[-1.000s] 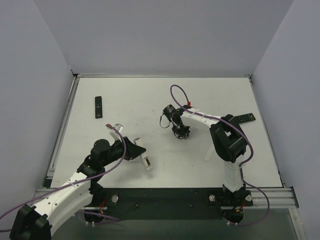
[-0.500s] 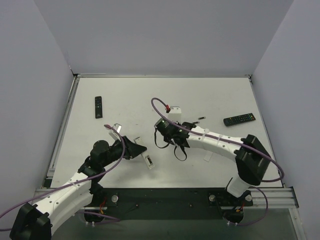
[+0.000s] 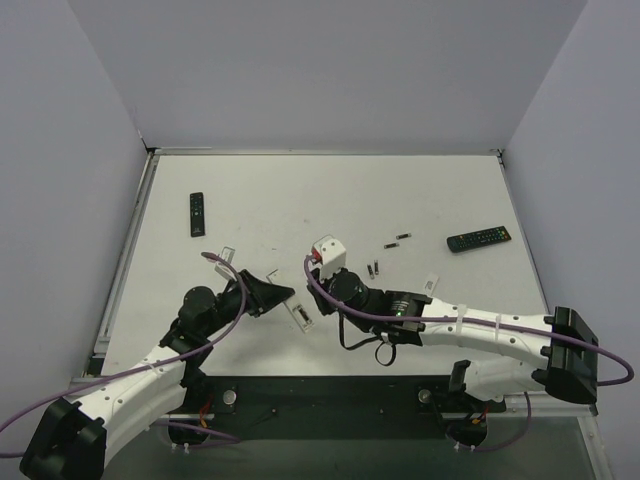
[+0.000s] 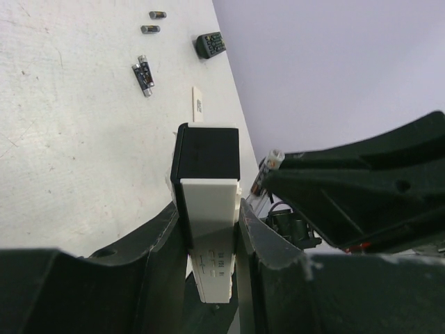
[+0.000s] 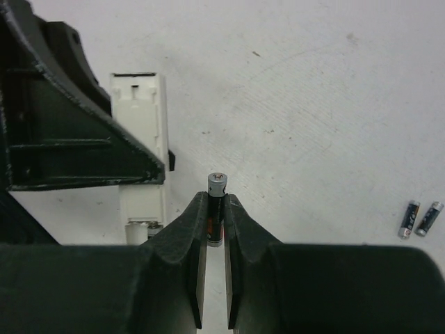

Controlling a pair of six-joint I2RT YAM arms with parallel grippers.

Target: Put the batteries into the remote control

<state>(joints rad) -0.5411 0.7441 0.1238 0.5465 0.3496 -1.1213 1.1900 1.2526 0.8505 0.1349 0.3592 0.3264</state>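
My left gripper [image 3: 276,298] is shut on the white remote control [image 3: 298,318] and holds it off the table. In the left wrist view the remote control [image 4: 207,202] sits squeezed between both fingers [image 4: 156,240]. My right gripper [image 5: 216,203] is shut on one of the batteries [image 5: 216,198], upright with its metal tip above the fingertips. It hangs just right of the remote control [image 5: 141,118], whose open compartment end shows a spring. From above, the right gripper [image 3: 322,297] is close beside the remote. Loose batteries [image 3: 373,268] lie on the table, and two more [image 5: 417,218] lie side by side.
A white battery cover [image 3: 430,284] lies right of centre. A black remote [image 3: 197,213] lies at the far left and another black remote [image 3: 478,238] at the far right.
The right arm has swung from the table's middle toward the near left, carrying the battery up beside the remote. The left gripper has shifted only slightly, still holding the remote.
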